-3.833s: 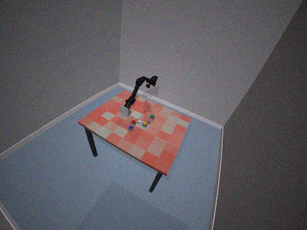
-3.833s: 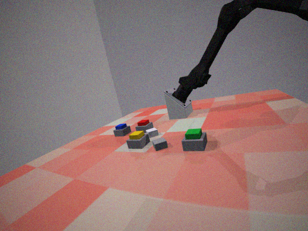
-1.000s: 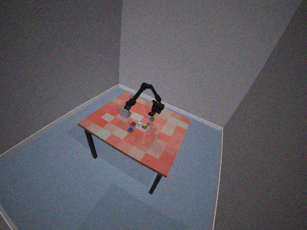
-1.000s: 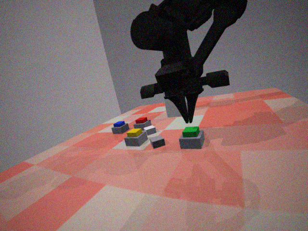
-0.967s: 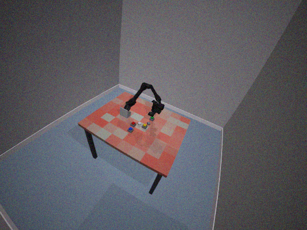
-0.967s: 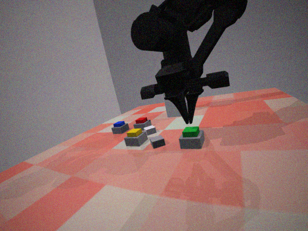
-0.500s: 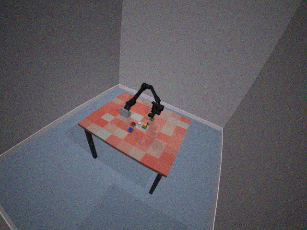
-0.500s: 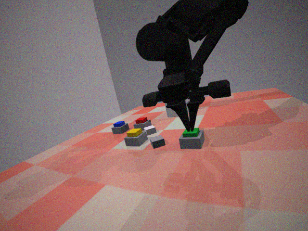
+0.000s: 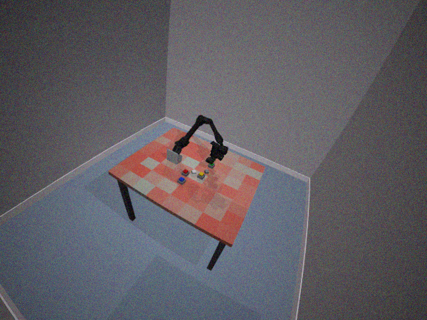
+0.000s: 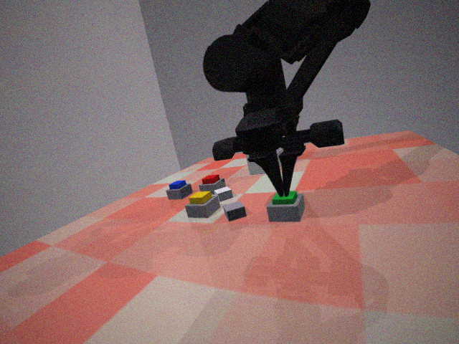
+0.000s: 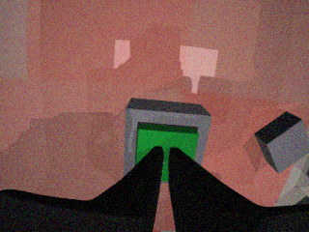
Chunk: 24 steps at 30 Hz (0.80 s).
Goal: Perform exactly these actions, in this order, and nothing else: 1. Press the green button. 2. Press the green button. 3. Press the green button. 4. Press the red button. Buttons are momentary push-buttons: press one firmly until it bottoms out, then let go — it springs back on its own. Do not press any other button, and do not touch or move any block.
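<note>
The end effector [image 10: 283,193], clenched on nothing, rests its tips on the green button [image 10: 285,197] at the bench's [image 10: 389,236] middle (a stiff, sprung cap, I judge), best pushed squarely at its centre, not gripped.
</note>
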Tool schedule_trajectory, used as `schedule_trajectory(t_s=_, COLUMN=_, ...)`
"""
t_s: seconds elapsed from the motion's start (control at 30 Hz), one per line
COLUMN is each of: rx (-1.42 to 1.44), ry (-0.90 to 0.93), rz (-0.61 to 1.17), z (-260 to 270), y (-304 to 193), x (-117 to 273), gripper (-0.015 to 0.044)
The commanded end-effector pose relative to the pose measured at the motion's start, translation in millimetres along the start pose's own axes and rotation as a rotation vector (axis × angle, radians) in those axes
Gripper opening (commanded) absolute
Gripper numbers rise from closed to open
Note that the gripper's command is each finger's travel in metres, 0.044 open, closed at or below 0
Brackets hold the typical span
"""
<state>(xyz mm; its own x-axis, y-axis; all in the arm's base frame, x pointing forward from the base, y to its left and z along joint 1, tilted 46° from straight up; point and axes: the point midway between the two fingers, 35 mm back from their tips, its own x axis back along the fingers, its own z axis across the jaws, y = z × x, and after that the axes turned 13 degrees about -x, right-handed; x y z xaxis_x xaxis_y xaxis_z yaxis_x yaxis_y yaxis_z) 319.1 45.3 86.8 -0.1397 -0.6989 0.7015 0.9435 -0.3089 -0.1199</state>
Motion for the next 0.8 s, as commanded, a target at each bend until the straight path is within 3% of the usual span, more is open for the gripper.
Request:
schedule_trajectory(t_s=0.0, rx=-0.011, ry=0.004, rz=0.007, z=-1, y=-2, x=-2, gripper=0.0020)
schedule_trajectory(t_s=0.13, rx=-0.011, ry=0.004, rz=0.007, z=-1, y=-2, x=-2, gripper=0.0020)
schedule_trajectory(t_s=0.3, rx=-0.011, ry=0.002, rz=0.007, z=-1, y=-2, x=31, gripper=0.0020)
schedule_trajectory(t_s=0.77, rx=-0.011, ry=0.002, rz=0.007, z=-1, y=-1, x=17, gripper=0.0020)
